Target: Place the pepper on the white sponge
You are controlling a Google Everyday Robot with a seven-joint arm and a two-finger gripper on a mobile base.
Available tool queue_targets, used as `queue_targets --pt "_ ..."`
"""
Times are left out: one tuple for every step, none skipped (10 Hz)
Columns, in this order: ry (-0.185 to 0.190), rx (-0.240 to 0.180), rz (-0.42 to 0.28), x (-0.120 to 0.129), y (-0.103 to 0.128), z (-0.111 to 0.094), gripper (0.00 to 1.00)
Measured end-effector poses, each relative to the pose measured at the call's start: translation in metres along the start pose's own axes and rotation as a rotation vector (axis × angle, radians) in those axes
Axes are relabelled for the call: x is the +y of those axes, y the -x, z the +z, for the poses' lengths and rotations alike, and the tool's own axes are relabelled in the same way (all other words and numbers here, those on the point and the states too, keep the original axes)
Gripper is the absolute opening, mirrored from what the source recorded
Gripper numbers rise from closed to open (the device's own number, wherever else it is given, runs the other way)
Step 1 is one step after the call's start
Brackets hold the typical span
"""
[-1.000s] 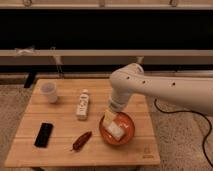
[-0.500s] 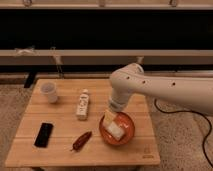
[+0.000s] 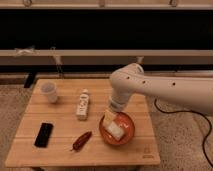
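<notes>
Pepper point(image 3: 81, 141) lies on the wooden desk point(image 3: 55, 120) in the lower middle of the frame, slanted, its thin stem toward the lower left. Just to its right stands the orange-red bowl point(image 3: 129, 136), apart from it, with the white sponge point(image 3: 116, 132) resting inside. The pincer point(image 3: 111, 116) reaches down into the bowl's upper left part, right at the sponge; whether it is spread or pinching cannot be told. The white arm point(image 3: 165, 92) comes in from the right edge. A black phone point(image 3: 43, 134) lies at lower left, a white bottle point(image 3: 83, 104) at centre, a white cup point(image 3: 49, 91) at upper left.
</notes>
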State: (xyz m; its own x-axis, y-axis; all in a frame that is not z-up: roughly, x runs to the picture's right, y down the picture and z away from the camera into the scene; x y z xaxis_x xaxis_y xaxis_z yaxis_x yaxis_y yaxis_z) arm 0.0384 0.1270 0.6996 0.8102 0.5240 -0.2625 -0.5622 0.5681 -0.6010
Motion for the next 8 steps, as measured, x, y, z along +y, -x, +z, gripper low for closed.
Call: queue_targets --pt "0.0 0.0 0.001 0.0 0.0 0.0 0.8" --pt "0.0 0.0 0.001 0.0 0.0 0.0 0.8" --pt "0.0 0.0 0.001 0.0 0.0 0.0 0.8" --pt "0.0 0.0 0.001 0.0 0.0 0.0 0.8" --pt "0.0 0.0 -0.002 0.0 0.0 0.0 0.8" --pt "-0.002 -0.002 -0.017 0.002 0.0 0.001 0.8" --pt "-0.009 -0.014 -0.072 0.008 0.006 0.002 0.8" --pt "-0.012 -0.022 -0.155 0.019 0.016 0.005 0.8"
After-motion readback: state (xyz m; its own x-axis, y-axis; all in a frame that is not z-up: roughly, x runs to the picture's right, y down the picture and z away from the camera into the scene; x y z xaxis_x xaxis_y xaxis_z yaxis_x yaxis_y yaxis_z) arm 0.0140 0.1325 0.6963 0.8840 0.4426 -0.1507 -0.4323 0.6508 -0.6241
